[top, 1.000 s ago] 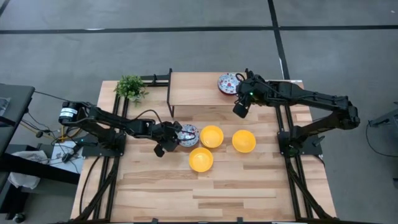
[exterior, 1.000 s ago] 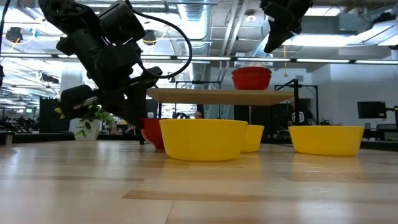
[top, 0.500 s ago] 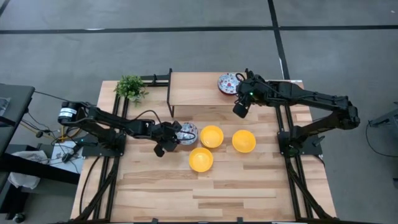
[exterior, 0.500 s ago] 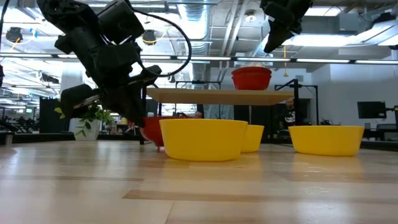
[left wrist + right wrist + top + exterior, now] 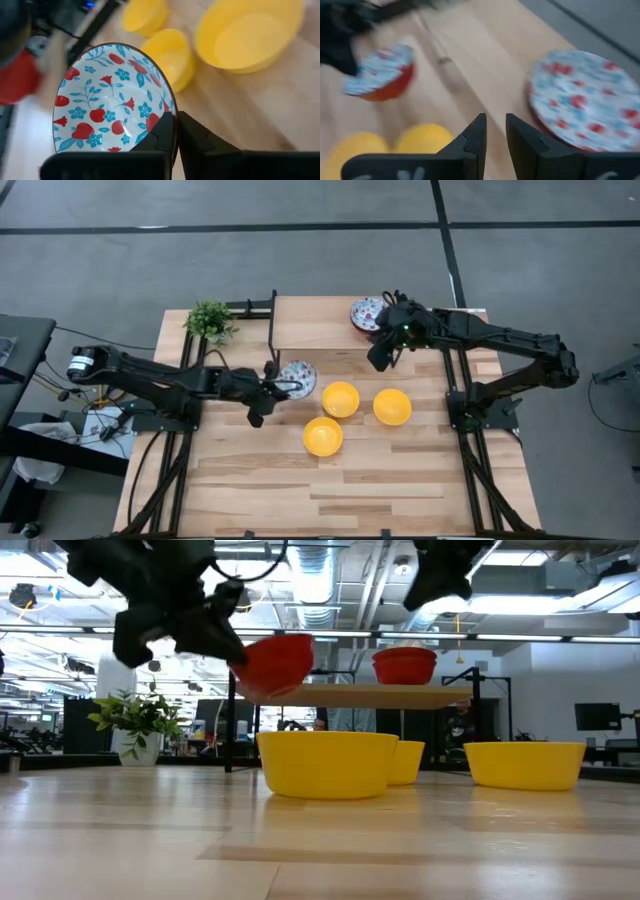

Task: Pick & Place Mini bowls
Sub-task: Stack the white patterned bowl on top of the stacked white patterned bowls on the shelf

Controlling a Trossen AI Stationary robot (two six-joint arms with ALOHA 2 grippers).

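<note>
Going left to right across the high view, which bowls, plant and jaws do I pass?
Potted plant → left gripper → held floral bowl → front yellow bowl → middle yellow bowl → floral bowl on the shelf → right yellow bowl.

Grey concrete floor with dark seams; bright ceiling lights, exposed ducts overhead.
</note>
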